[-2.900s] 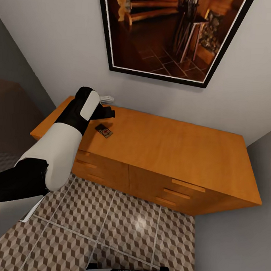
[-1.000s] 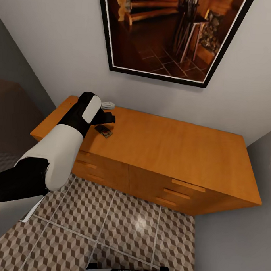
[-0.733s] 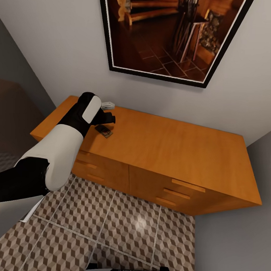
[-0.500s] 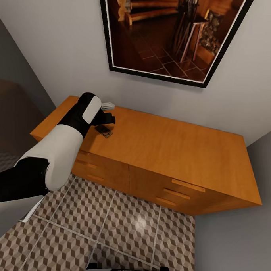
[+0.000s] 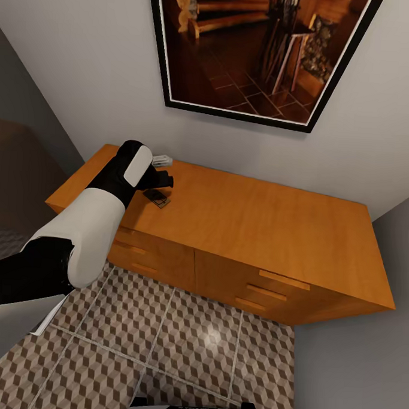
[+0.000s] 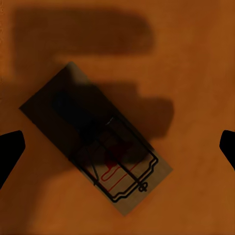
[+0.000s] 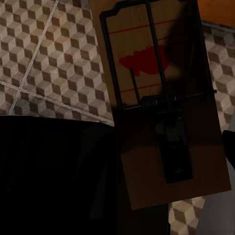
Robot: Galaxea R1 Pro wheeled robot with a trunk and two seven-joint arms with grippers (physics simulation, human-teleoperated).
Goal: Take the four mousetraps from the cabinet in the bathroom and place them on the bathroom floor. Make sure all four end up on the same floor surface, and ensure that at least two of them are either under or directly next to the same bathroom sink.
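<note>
Left wrist view: left pincer (image 6: 117, 149) spread wide, holding nothing, right above a mousetrap (image 6: 95, 139) lying flat on cabinet (image 5: 239, 224) top, btwn its tips. Right pincer (image 7: 161, 161) grips second mousetrap (image 7: 164, 98) over tiled floor (image 7: 44, 63).

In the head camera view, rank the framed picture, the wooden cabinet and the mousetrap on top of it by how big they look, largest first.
1. The cabinet looks larger than the framed picture; the picture is cut off by the frame's top.
2. The mousetrap is by far the smallest, beside the left gripper.
</note>
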